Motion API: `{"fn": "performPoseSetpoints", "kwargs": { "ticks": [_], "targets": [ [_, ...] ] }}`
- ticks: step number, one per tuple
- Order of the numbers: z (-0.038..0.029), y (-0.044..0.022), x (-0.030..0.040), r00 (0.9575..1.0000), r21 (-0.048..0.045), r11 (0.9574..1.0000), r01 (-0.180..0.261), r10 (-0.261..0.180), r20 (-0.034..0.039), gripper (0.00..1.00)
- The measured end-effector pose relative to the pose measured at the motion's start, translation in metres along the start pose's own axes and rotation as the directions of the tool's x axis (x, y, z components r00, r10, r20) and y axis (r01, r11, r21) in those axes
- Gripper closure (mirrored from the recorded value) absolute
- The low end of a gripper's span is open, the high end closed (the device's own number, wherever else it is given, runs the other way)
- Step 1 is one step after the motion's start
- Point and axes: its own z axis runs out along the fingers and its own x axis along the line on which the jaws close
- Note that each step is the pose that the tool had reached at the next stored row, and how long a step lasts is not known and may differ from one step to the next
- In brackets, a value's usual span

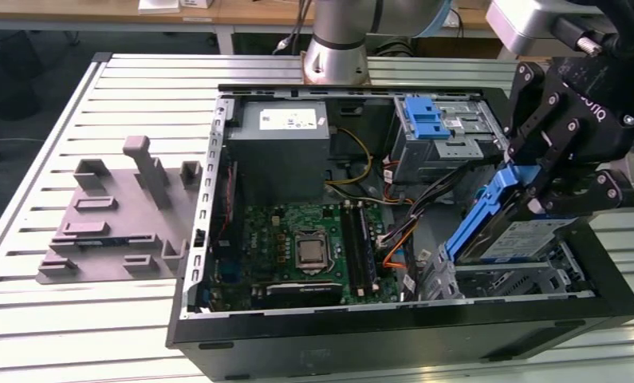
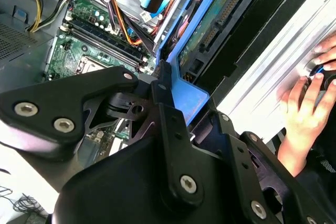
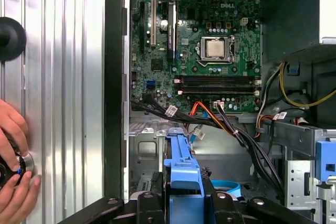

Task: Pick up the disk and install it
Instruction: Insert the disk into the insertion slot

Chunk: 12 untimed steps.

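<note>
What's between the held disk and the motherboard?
A loose bundle of black and orange cables crosses the gap between the disk and the motherboard, as seen in the exterior view.

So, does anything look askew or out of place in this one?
The disk hangs about upright in the end effector, its lower end at the drive bay of the open case, not seated. Also, a person's hand rests on the table beside the case.
</note>
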Motion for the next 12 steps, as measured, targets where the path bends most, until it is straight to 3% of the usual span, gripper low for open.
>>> {"fn": "performPoseSetpoints", "kwargs": {
  "ticks": [12],
  "targets": [
    [0.0106, 0.0000, 0.0002, 1.0000, 0.0000, 1.0000, 0.000, 0.000, -0.0002, 0.64]
  ]
}}
